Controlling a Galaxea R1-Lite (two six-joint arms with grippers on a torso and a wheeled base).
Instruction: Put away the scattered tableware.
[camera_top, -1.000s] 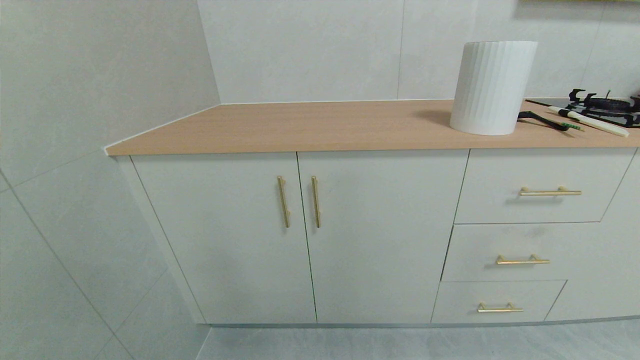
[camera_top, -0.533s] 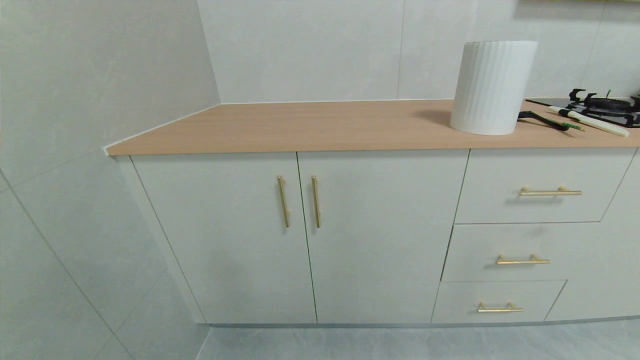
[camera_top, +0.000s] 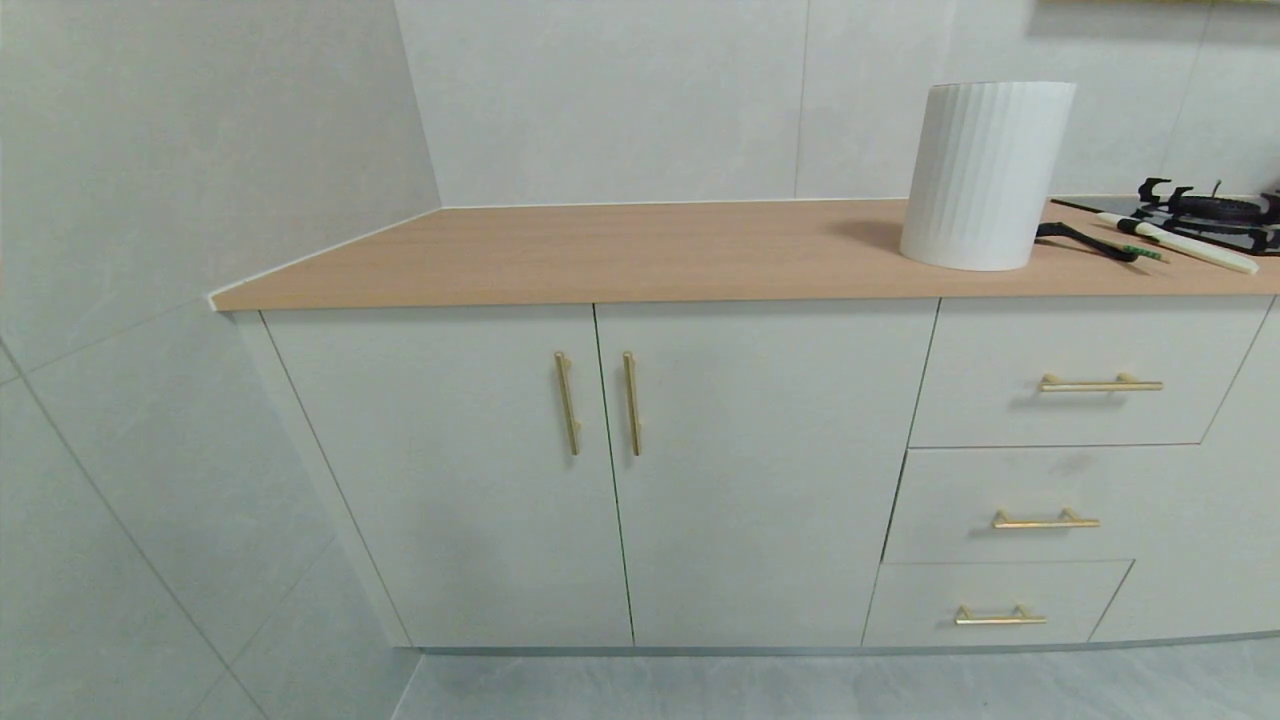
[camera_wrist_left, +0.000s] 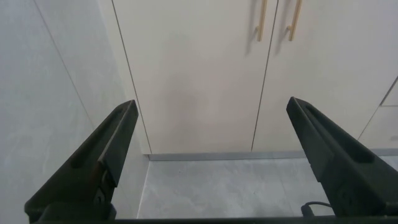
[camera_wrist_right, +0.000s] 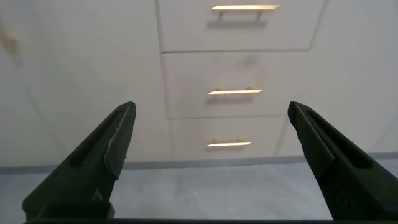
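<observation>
On the wooden countertop (camera_top: 600, 250) at the far right lie a black utensil (camera_top: 1085, 241) and a white-handled utensil (camera_top: 1185, 243). A tall white ribbed container (camera_top: 985, 175) stands just left of them. My left gripper (camera_wrist_left: 211, 112) is open, low down, facing the double cabinet doors (camera_wrist_left: 205, 74) above the floor. My right gripper (camera_wrist_right: 211, 112) is open too, facing the stack of drawers (camera_wrist_right: 239, 74). Nothing is between either pair of fingers.
A black stove grate (camera_top: 1215, 208) sits at the counter's right end. Below the top are two doors with gold handles (camera_top: 600, 400) and three drawers (camera_top: 1060, 480). A tiled wall (camera_top: 150, 300) closes the left side. Grey floor (camera_top: 800, 690) runs along the cabinet base.
</observation>
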